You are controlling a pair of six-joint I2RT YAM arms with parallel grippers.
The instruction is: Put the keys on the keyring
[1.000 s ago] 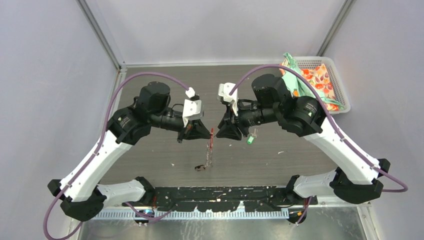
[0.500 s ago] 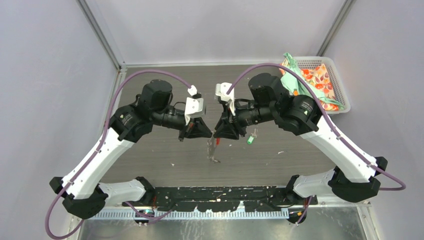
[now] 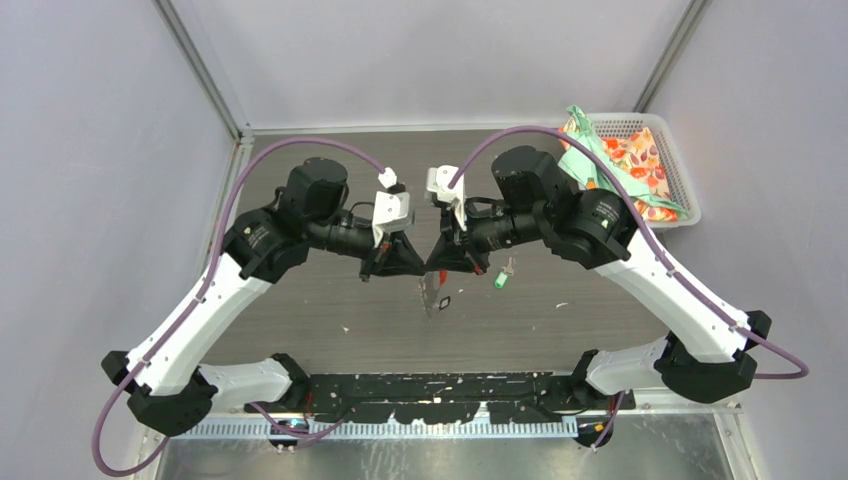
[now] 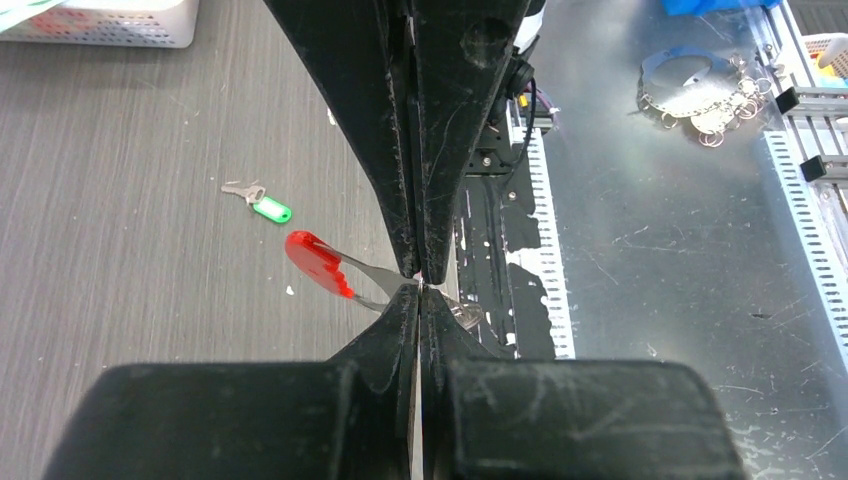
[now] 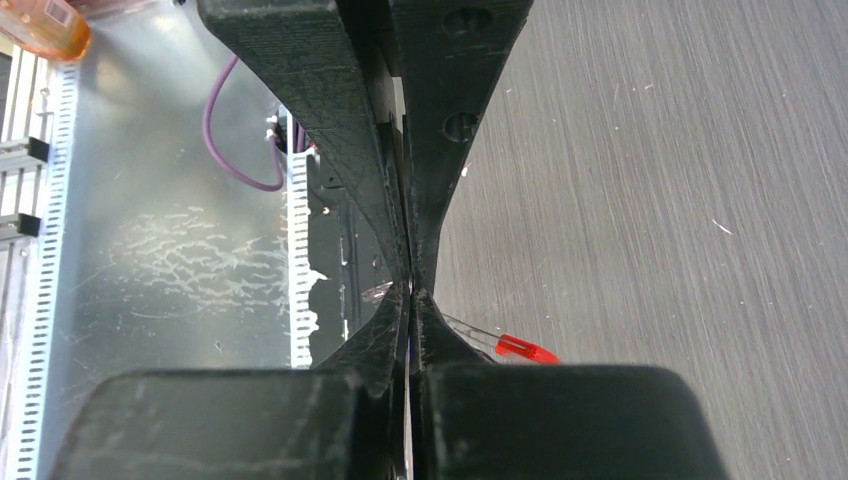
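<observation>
Above the middle of the table (image 3: 300, 310), you had the left gripper (image 3: 417, 269) and the right gripper (image 3: 433, 267) tip to tip, with the keyring (image 3: 432, 296) dangling between them, clear of the wood. Your left gripper was clenched on the keyring's metal strand, and in its wrist view the red tab (image 4: 315, 262) stuck out to one side just beside the pinch. Your right gripper was clamped too, and the thin strand running from the tab to its fingertips suggested it had the same ring, close beside the left's hold. My guess is that you held it at two near points to steady the loop and work it open for threading. The green key (image 3: 501, 279) lay flat on the table just beside the right gripper, not on the ring. A dark speck (image 3: 445, 300) beside the hanging ring might have been the other key, though it was too small to tell. At the far right corner sat a basket (image 3: 683, 190) holding patterned cloth. No writing, brand or label could be read on either tag or on the tab.
</observation>
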